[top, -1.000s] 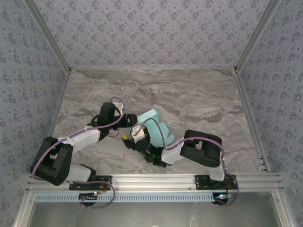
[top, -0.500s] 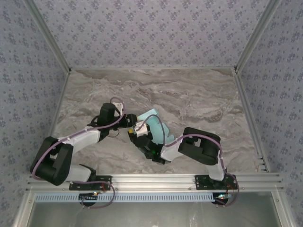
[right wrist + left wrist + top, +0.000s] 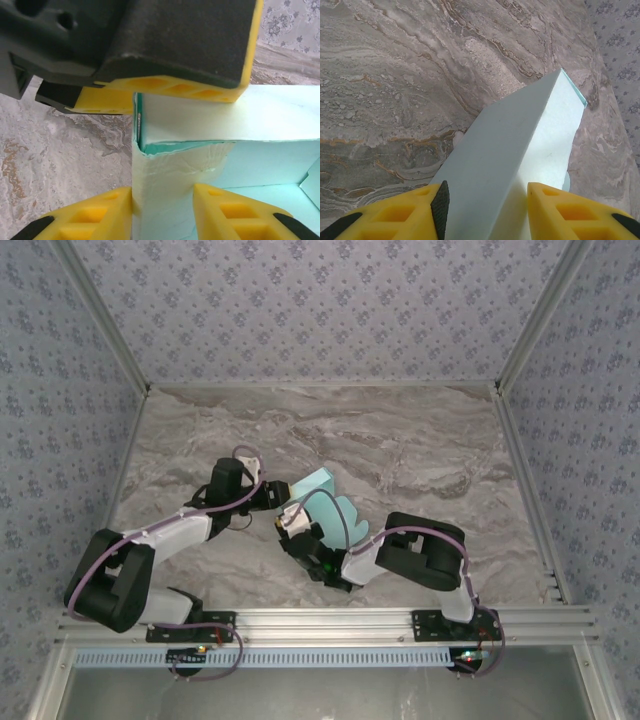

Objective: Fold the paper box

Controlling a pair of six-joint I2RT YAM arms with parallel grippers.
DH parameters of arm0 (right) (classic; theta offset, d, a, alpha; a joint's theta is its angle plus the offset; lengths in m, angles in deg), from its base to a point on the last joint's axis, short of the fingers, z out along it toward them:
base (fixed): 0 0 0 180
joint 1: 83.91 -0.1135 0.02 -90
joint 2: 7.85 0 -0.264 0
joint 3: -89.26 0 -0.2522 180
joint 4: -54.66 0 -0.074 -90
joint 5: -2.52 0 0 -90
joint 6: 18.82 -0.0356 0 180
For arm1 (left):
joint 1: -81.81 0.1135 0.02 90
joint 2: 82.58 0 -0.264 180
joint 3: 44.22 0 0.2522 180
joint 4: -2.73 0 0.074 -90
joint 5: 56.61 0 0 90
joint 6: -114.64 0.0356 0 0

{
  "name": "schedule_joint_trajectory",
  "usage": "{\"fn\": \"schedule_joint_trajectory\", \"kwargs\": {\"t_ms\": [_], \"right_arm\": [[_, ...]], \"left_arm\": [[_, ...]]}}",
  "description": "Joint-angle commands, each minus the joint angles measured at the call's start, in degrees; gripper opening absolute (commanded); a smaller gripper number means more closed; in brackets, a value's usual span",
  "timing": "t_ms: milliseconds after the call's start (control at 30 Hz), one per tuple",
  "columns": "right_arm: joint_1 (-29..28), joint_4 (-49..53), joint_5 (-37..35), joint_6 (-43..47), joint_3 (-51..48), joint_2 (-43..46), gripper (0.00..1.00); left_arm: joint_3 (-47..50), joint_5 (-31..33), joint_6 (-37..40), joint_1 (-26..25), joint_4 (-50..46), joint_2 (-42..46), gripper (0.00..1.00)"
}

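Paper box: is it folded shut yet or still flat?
Partly folded: the paper box has walls standing and meeting at a corner, but its inside is open.

No text, label, brand, number or sign legible anywhere. Plain, unmarked card on the paper box (image 3: 510, 145); only veining across the marbled table (image 3: 400, 435); only a repeating floral print, without lettering, on the walls (image 3: 320, 310).
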State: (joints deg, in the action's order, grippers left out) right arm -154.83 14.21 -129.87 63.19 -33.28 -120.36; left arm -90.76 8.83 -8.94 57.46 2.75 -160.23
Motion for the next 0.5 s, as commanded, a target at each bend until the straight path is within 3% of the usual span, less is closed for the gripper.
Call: {"fn": "schedule_joint_trajectory", "kwargs": {"t_ms": [0, 233, 367, 467], "right_arm": [[-0.1, -4.6, -0.1, 4.5, -1.1, 0.6, 0.39], [0.4, -9.4, 3.4, 8.8, -3.4, 1.4, 0.39], [1.1, -10.2, 5.9, 9.0, -4.1, 1.5, 0.37], [1.6, -10.4, 7.6, 9.6, -4.2, 1.4, 0.35]], "left_arm": [[1.5, 2.0, 0.7, 0.4, -3.9, 0.4, 0.45], [2.2, 2.1, 0.2, 0.4, -3.6, 1.0, 0.46], [2.7, 2.9, 0.2, 0.4, -3.0, 1.8, 0.62], [2.3, 2.8, 1.5, 0.4, -3.6, 2.2, 0.64]]}}
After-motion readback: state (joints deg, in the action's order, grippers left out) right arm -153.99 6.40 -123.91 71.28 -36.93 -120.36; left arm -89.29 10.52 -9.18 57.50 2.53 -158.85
